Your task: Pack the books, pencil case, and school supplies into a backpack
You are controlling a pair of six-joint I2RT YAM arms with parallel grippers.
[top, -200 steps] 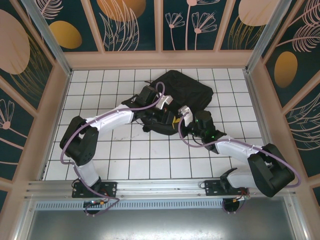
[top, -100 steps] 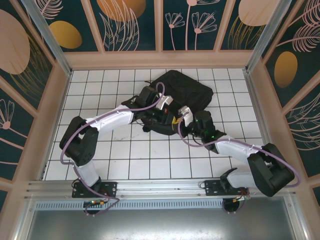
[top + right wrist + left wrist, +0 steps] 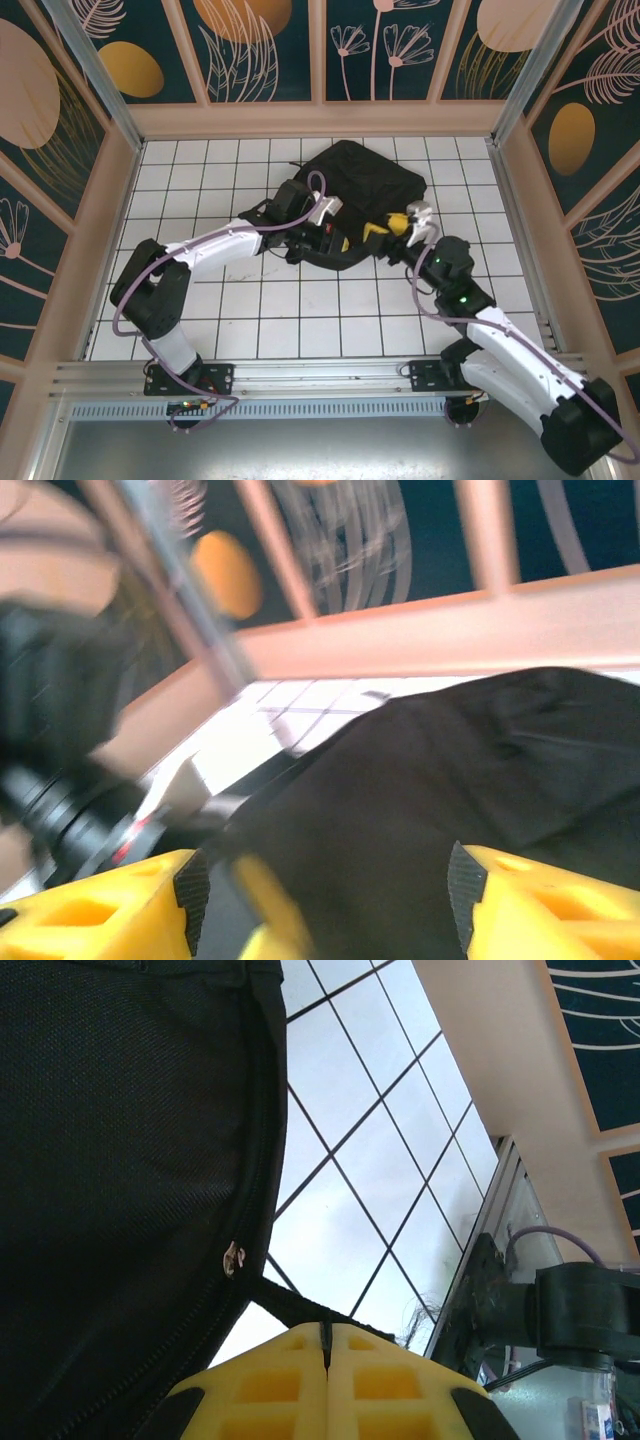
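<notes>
Nearest to us, the right arm [image 3: 500, 335] now reaches out long toward the backpack [image 3: 375, 180]. A second ago it sat folded, with its elbow low. Its claw, the right gripper [image 3: 388, 225], has left the middle of the backpack's near edge and now hangs by the backpack's near right side. In the right wrist view its yellow fingers [image 3: 90, 910] stand wide apart with the black cloth and the left gripper beyond them, so it is open and holds nothing. That picture is smeared, which we read as motion.

A little farther on, the left gripper [image 3: 343, 238] stays at the backpack's near edge, much as before. In the left wrist view its two pads [image 3: 260, 1390] meet, and a thin black strip [image 3: 300, 1308] runs from the backpack's hem into the seam between them. We judge it is clamped on that strip of the backpack. The zip [image 3: 265, 1140] runs along the hem just beside it.

Farthest, the backpack lies flat on the tiled table [image 3: 220, 180], in the same spot as a second ago.

For the task, we take it that the left side is anchoring the backpack while the right side moves to a new hold, perhaps at the zip. Whether the backpack is open or zipped shut we cannot tell.
</notes>
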